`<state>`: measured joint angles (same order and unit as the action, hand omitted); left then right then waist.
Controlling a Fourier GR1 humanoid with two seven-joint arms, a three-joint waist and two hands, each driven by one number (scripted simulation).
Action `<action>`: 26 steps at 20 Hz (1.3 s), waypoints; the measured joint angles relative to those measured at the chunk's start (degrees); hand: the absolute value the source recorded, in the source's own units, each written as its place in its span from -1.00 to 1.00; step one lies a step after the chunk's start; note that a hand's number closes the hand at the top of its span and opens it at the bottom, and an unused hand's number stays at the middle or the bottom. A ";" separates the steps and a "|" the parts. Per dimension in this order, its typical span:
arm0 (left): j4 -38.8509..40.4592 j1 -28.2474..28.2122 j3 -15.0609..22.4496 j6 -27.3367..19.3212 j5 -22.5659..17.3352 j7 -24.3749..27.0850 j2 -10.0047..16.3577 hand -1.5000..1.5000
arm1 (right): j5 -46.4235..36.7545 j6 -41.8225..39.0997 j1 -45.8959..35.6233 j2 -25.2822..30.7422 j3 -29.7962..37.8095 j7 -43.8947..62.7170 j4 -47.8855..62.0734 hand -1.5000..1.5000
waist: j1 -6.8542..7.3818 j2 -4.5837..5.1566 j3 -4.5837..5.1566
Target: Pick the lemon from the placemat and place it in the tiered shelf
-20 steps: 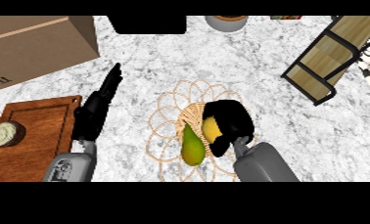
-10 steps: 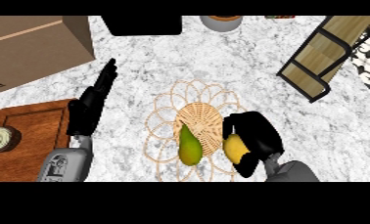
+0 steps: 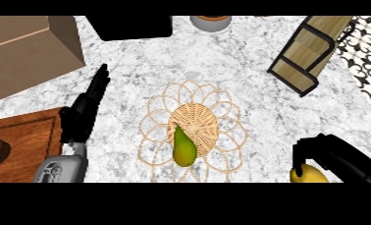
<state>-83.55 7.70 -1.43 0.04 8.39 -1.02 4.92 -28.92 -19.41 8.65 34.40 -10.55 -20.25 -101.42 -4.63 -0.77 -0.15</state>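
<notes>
1. Presently the black right hand's fingers [image 3: 303, 151] curl down over the small yellow lemon [image 3: 307, 175], pinching its upper side; the right hand [image 3: 334, 156] sits at the view's lower right.
2. Lemon: clear of the round woven placemat [image 3: 197, 121], over the white marble counter [image 3: 239, 57].
3. Handling, judged: light, stiff, with a waxy rind liable to roll; best held across its middle.
4. Green pear [image 3: 183, 149] lies on the placemat.
5. Wooden tiered shelf with black frame [image 3: 304, 52] stands well apart, upper right.
6. Left hand [image 3: 87, 108] rests at left, fingers straight and together.
</notes>
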 measured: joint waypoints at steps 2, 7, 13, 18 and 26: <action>-0.44 -0.55 0.22 0.06 0.04 0.11 -0.07 0.00 | 6.18 -1.86 2.68 3.13 5.71 -5.46 -1.15 1.00 | 0.18 0.01 0.03; -0.92 -0.47 0.57 0.03 0.31 -0.35 -0.15 0.00 | 20.94 -7.93 9.46 9.68 21.54 -14.53 -2.36 1.00 | 0.63 0.08 0.15; -0.95 0.01 0.80 1.32 -0.07 -0.36 0.35 0.00 | 34.23 -11.09 12.73 14.58 39.70 -12.45 -1.48 1.00 | 2.39 0.37 0.20; -0.29 0.14 1.46 1.65 0.20 0.57 -0.09 0.00 | 43.13 -13.96 9.44 16.78 48.56 -6.68 1.19 1.00 | 3.62 0.59 0.21; 0.20 1.66 2.24 1.56 0.59 -0.61 -1.10 0.00 | 48.97 -13.01 -2.11 22.10 52.91 4.38 6.90 1.00 | 4.63 0.77 0.19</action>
<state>-83.35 9.35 0.82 1.60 8.98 -1.64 3.82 20.05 -32.42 6.54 56.50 42.36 -15.87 -94.52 0.00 0.00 0.04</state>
